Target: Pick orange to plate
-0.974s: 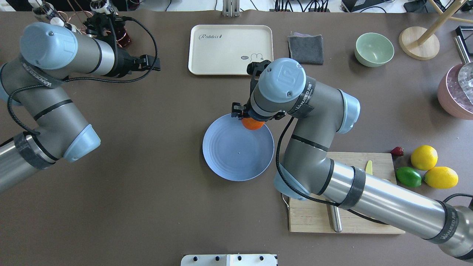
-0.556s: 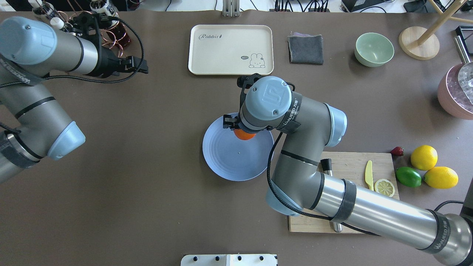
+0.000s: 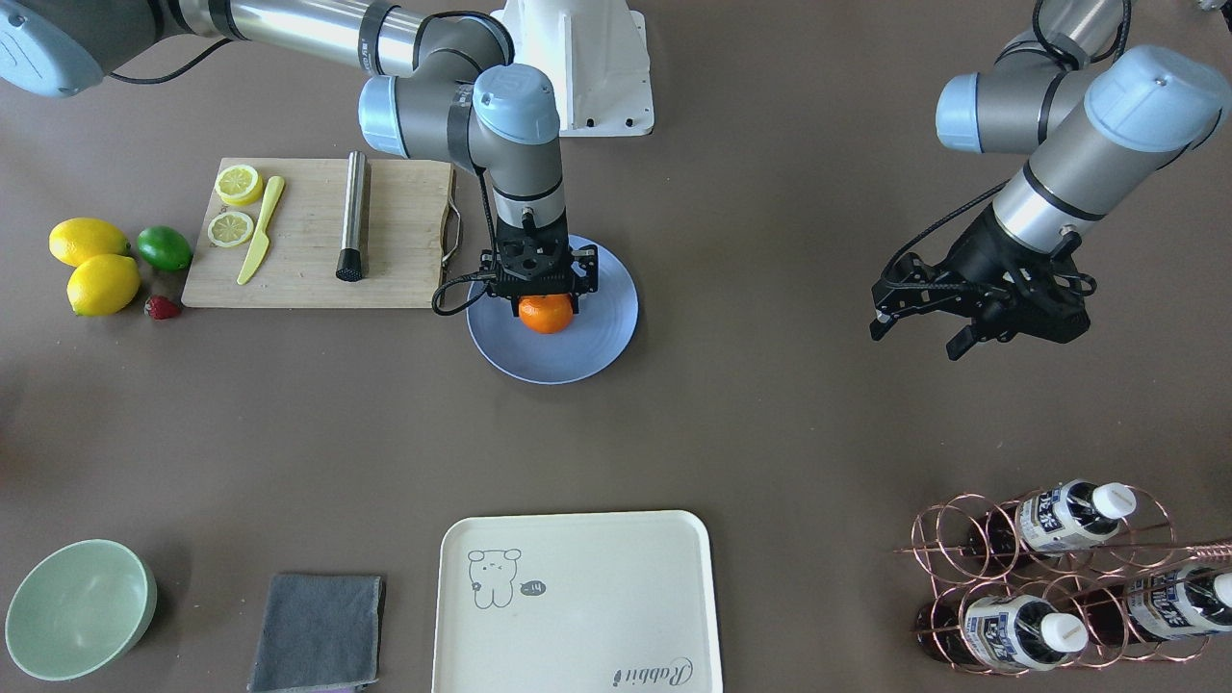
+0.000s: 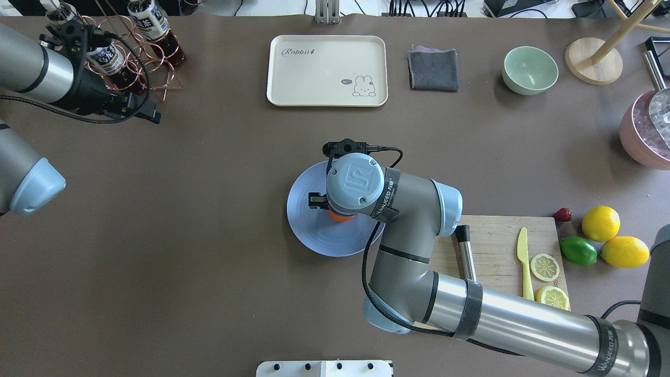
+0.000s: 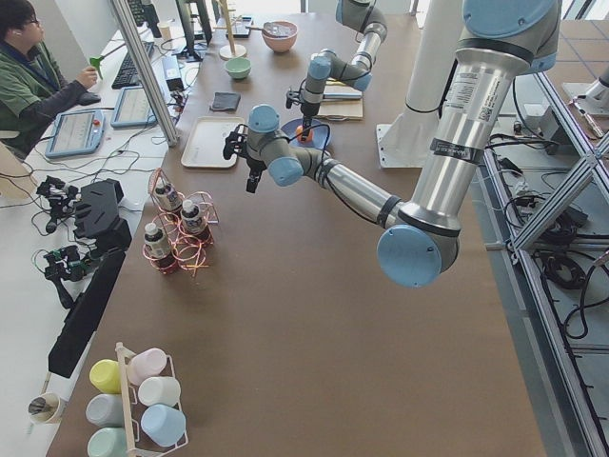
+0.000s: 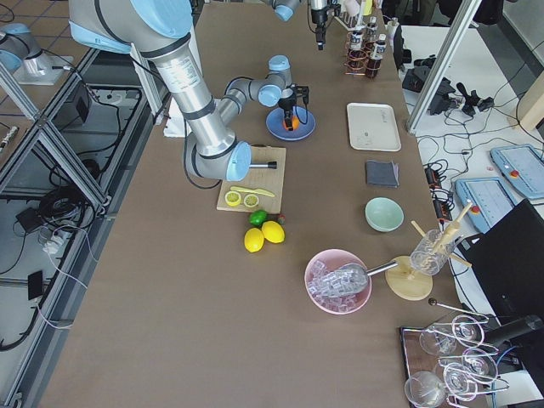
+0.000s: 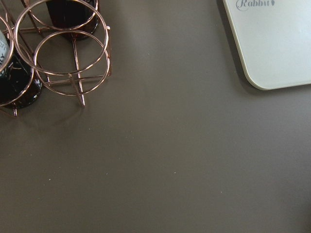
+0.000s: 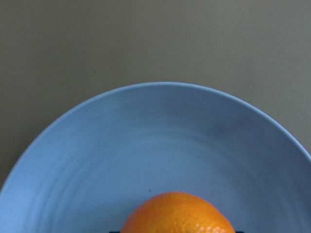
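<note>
So, the right gripper (image 3: 545,300) is clamped on the round, pebbly-skinned orange (image 3: 546,316), low over the middle of the matte, ringed blue plate (image 3: 606,332). The left gripper (image 3: 914,339) hangs spread apart. A wooden board (image 3: 298,241) sits just beside the plate.

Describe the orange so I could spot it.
Near the table's middle lies a round blue-grey plate beside a wooden cutting board. The orange is over it, in the right gripper. Unlike the yellow lemons and green lime past the board, it is bright orange.
</note>
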You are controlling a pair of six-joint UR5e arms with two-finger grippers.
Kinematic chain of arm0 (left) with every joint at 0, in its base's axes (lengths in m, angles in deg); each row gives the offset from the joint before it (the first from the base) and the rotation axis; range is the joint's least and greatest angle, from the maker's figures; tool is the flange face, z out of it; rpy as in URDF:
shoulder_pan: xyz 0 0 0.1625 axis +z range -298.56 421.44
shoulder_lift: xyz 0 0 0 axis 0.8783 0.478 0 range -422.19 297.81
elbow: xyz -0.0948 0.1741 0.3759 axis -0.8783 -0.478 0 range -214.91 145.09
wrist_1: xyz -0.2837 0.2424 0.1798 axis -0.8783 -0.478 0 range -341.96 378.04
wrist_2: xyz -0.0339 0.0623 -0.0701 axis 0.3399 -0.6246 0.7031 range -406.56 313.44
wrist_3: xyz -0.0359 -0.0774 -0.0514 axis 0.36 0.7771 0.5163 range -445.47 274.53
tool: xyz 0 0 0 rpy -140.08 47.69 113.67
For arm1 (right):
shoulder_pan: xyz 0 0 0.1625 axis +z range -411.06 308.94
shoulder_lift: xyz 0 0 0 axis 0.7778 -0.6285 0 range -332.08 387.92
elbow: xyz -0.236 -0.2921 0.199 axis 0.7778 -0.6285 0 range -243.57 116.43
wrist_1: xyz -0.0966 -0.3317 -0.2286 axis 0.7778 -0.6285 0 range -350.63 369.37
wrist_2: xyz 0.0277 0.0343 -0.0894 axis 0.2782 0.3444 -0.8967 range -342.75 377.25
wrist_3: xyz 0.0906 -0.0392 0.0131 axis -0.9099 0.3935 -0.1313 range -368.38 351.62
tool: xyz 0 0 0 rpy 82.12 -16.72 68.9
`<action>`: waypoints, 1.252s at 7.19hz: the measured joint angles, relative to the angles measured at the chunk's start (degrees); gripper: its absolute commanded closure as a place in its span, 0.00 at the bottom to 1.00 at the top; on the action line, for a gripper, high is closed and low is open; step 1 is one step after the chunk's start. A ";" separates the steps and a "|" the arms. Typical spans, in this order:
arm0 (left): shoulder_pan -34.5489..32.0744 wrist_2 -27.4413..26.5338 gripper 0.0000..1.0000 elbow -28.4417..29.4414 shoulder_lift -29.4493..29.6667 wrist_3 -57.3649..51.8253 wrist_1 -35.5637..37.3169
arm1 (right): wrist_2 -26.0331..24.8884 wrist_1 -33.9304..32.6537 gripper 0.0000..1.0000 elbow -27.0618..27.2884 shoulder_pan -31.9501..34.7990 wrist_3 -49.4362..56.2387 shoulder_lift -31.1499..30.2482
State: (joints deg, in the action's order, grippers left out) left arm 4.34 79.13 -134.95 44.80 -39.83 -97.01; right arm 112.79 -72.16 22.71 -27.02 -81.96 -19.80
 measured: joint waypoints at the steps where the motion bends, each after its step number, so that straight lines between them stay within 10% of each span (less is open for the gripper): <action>1: -1.60 1.46 0.02 -0.34 -0.02 -2.56 1.97 | 0.07 -0.02 0.00 -0.30 0.20 -0.22 0.52; 6: -13.60 2.28 0.02 -9.03 -2.64 -23.58 23.10 | 17.85 -16.78 0.00 14.17 14.17 3.23 1.82; 9: -27.76 2.09 0.02 -9.83 -10.82 -44.54 27.80 | 26.58 -27.25 0.00 25.82 29.08 22.71 -9.34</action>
State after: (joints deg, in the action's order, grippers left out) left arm -23.42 81.22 -144.78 33.98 -84.36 -69.21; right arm 139.37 -99.41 48.53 2.06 -59.25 -29.14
